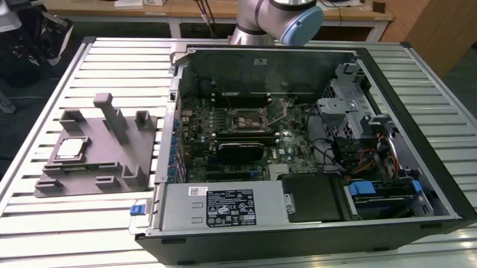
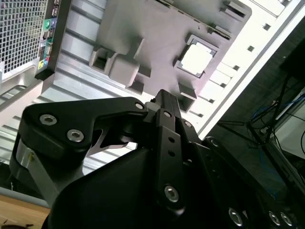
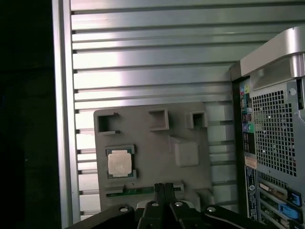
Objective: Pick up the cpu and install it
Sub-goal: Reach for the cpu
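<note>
The cpu (image 1: 72,147), a small silver-topped square, lies flat in a recess of the grey fixture (image 1: 111,162) on the exterior view's left. It shows in both wrist views, cpu (image 2: 198,58) and cpu (image 3: 119,162), well below the camera. My gripper (image 3: 164,188) hangs high above the fixture's edge, off to one side of the cpu and apart from it. Its two fingers (image 2: 162,102) are pressed together, shut on nothing. The dark socket (image 1: 248,119) sits on the motherboard inside the open computer case (image 1: 439,184), its thin lever raised.
The fixture has several upright posts (image 1: 111,111) near the cpu. The case's wall (image 3: 271,119) stands right beside the fixture. The slatted metal table (image 1: 75,223) ends close to the fixture (image 3: 62,143). The arm's joint (image 1: 287,19) sits behind the case.
</note>
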You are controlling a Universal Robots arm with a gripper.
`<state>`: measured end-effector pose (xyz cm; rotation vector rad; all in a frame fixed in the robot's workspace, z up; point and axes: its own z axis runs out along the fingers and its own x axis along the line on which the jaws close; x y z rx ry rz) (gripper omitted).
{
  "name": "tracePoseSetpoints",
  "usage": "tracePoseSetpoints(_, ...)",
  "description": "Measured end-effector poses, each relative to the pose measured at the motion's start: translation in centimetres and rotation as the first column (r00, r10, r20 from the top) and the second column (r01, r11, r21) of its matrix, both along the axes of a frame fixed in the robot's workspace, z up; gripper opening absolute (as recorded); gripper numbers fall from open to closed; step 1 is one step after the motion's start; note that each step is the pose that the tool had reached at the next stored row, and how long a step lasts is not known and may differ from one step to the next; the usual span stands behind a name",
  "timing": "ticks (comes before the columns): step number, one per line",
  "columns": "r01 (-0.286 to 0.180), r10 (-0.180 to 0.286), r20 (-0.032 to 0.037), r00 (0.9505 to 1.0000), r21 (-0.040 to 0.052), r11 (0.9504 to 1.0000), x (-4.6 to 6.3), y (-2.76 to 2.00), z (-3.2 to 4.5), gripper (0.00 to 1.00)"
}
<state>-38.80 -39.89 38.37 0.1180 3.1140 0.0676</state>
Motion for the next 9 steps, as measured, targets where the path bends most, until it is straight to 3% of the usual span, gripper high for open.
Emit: tracePoseSetpoints(9,0.000,0.000,-0.0001,1.0000,0.0000,1.0000,-2.6,0.00,-0.06,0.11)
